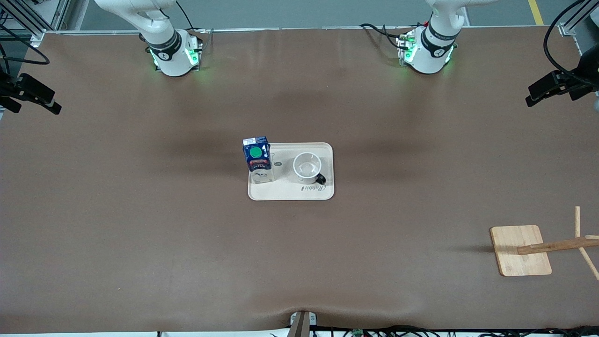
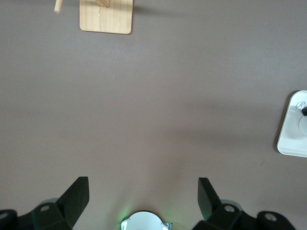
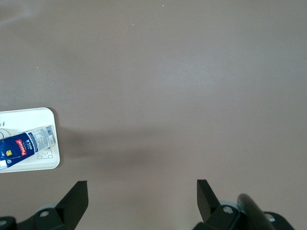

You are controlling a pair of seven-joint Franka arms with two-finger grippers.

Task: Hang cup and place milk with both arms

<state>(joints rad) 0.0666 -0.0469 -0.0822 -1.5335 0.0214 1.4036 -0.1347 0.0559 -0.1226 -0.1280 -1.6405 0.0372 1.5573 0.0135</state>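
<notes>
- Nearest the front cam: wooden rack [image 1: 538, 245], a flat base w/ a tilted post and pegs, at the left arm's end of the table. Nothing hangs on it yet.
- Mid-table: pale tray [image 1: 290, 192]. Both task items stand on it, well apart from the rack.
- Cup [image 1: 307, 167] upright, mouth up, on the tray's half toward the left arm; its black handle sticks out toward the front cam and the left arm's end.
- Milk [image 1: 257, 158] upright, long axis vertical, green cap showing, at the tray corner toward the right arm.
- So the split looks natural: cup is the left arm's pick, milk the right arm's. Rack also sits on the left arm's end, which suits the hang.
- Left gripper [image 2: 144, 191] spread wide, holding nothing, up over bare table near its base; tray edge [image 2: 288, 129] shows off to one side in the left wrist view, rack base [image 2: 105, 17] well away.
- Right gripper [image 3: 142, 191] also spread, empty, over bare table; carton [image 3: 26, 146] visible off to the side in the right wrist view.
- Both need to reach out toward the tray; neither is over it yet.
</notes>
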